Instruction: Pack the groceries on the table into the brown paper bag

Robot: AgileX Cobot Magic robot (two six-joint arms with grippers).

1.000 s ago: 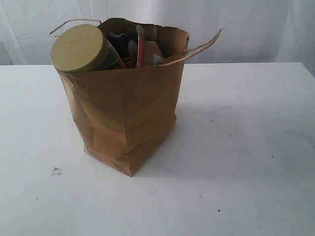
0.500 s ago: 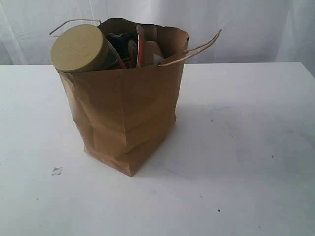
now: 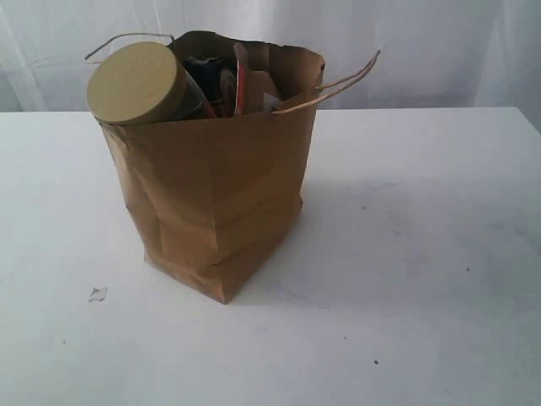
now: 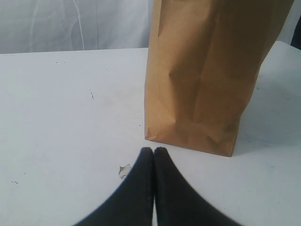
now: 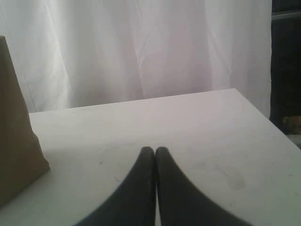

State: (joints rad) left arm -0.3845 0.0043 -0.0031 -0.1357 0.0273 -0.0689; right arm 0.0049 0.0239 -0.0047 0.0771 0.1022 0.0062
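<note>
The left gripper (image 4: 154,149), black fingers pressed together and empty, hangs low over the white table (image 4: 56,117) near the foot of the brown paper bag (image 4: 207,80), a small torn scrap (image 4: 124,170) lying beside its tips. The right gripper (image 5: 154,149), likewise closed on nothing, sits farther from the bag. The bag stands upright, a tan-lidded clear jar (image 3: 139,83) tilted at its rim among other groceries.

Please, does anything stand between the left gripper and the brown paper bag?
Nothing visible does. Only bare white table lies between the shut left gripper and the base of the brown paper bag; a small pale scrap lies beside the gripper, off that line.
</note>
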